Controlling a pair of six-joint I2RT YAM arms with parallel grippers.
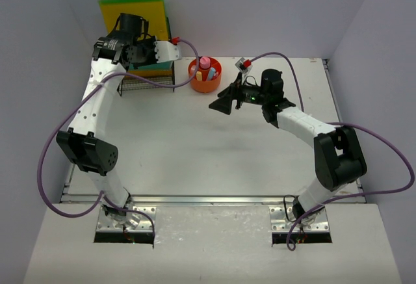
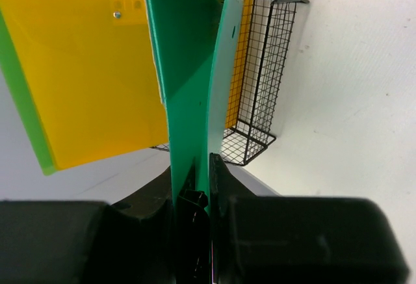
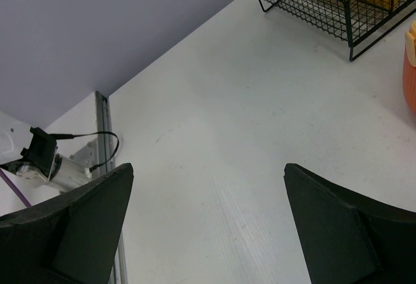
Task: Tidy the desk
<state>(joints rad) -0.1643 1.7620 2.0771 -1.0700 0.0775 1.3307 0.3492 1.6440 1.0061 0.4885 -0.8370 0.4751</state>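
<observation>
Left gripper [image 2: 200, 190]: upper left of the top view; we see it pinching a green folder [image 2: 188, 69] by the wire basket [image 2: 263, 76].
Right gripper [image 3: 208, 199]: spread wide, nothing held.
Desk [image 1: 195, 160]: middle of the top view, below both.

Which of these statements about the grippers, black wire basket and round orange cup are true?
1. The left gripper is shut on a thin green plastic folder. True.
2. The right gripper holds a pen. False: it is open and empty above the white desk.
3. A yellow folder stands in the black wire basket. True.
4. The round orange cup is empty. False: a pink-capped item stands in it.
</observation>
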